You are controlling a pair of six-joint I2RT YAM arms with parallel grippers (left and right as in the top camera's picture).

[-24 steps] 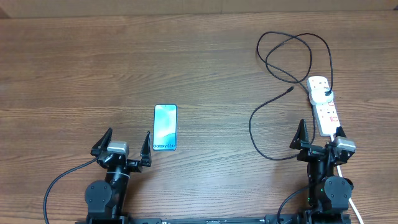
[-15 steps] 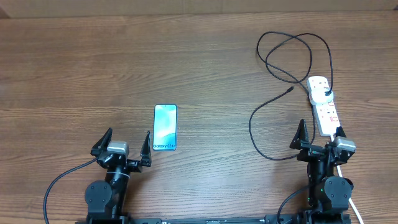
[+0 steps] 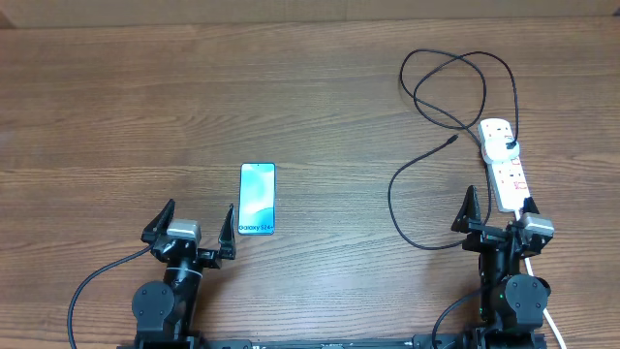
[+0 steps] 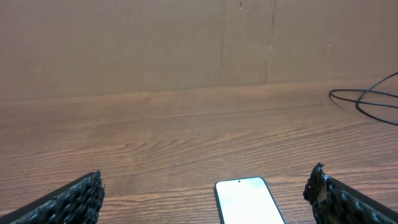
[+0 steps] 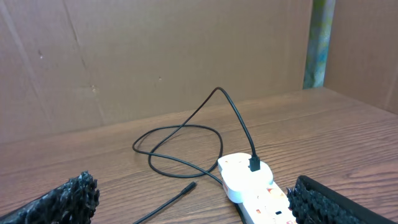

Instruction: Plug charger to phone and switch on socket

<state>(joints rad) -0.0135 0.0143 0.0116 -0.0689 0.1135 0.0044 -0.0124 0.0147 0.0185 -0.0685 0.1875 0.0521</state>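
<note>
brown wood-grain table [image 3: 116,107], overhead view. the phone [image 3: 258,199] lies flat, screen up, just ahead of my left gripper [image 3: 200,211], nearer its right finger, not touching. that gripper is spread wide, nothing in it. the socket [image 3: 506,167] lies lengthwise just ahead of my right gripper [image 3: 500,204], which is spread just as wide and empty. the charger [image 3: 391,194]: white plug head [image 3: 501,142] seated at the socket's far end, black cable looping over the wood beyond and left of it, connector tip [image 3: 454,140] loose on the table, well apart from the phone.

left wrist: my fingers [image 4: 71,200] sit at both lower corners, the phone's top end between them. cardboard wall [image 4: 186,43] behind.

right wrist: fingers apart here too. the socket's end and plug head lie toward my right finger, the connector tip just left of them.
</note>
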